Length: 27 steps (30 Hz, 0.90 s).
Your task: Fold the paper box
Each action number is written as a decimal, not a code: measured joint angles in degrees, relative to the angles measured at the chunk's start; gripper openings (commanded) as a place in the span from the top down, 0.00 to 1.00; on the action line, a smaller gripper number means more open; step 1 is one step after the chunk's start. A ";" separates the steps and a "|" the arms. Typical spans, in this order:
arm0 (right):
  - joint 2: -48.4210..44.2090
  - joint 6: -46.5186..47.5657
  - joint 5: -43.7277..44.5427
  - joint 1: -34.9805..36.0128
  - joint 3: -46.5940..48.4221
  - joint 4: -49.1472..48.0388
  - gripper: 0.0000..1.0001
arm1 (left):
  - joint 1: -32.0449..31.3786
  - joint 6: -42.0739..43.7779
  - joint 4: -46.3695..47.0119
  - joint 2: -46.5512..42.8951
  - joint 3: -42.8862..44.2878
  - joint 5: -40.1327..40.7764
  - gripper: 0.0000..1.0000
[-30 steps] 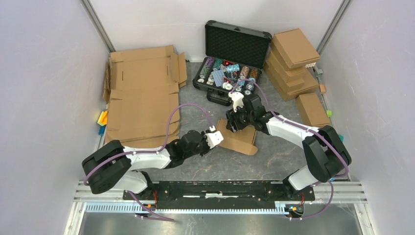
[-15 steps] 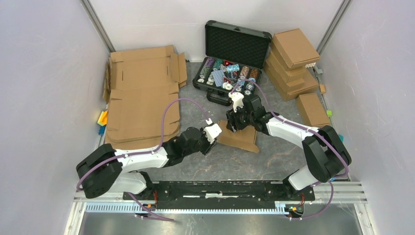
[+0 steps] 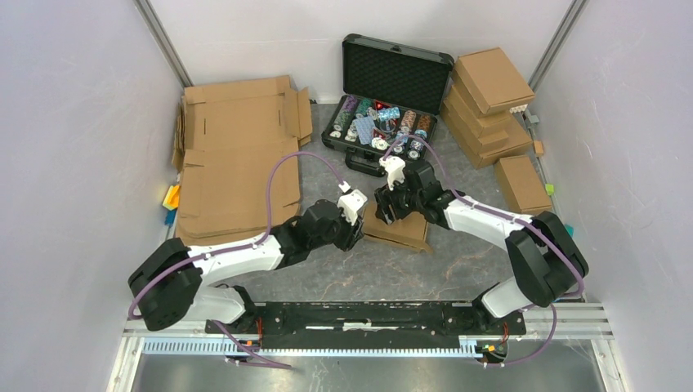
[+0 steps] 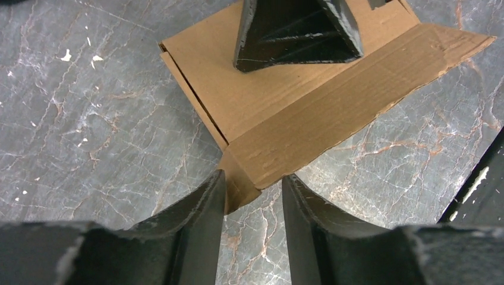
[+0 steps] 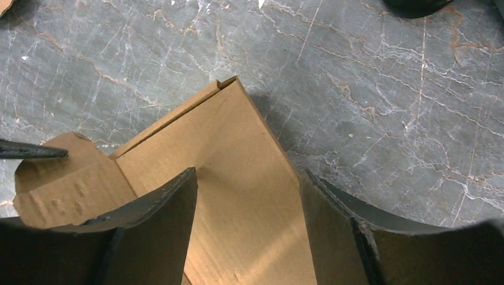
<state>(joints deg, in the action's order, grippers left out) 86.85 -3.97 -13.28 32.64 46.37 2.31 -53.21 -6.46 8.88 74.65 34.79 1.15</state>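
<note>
**A:** What do we have along the left side?

**B:** We see a pale lilac wall (image 3: pixel 73 122). Large flat cardboard sheets (image 3: pixel 237 155) lie beside it on the grey, marble-veined worktop (image 3: pixel 384 273), with small coloured bits (image 3: pixel 172 200) at their left edge.

**A:** And in the middle?

**B:** The paper box (image 3: pixel 400 229) lies flat and part-folded on the worktop between our two arms, just in front of the open black case (image 3: pixel 388 90) with its rows of chips (image 3: pixel 380 122). The left end effector (image 4: pixel 254 184) has its jaws about half apart. A corner of the box's loose flap lies between them and touches the left finger.

**A:** The other arm?

**B:** The right end effector (image 5: pixel 248 175) is spread wide over the box's top panel. In the left wrist view, one of its fingers rests on that panel.

**A:** Further right?

**B:** Closed brown boxes (image 3: pixel 490 98) are stacked in the far corner against the right wall. A metal rail (image 3: pixel 368 314) runs along the near edge under our bases.
</note>
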 measured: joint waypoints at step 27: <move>-4.39 1.09 1.68 1.66 -4.09 -0.42 0.21 | 1.92 -7.80 -15.61 4.44 10.71 -2.08 0.67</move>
<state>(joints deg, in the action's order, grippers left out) 82.46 -2.87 -11.60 34.30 42.28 1.89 -51.29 -14.26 -6.72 79.09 45.50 -0.93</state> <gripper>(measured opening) 0.790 0.335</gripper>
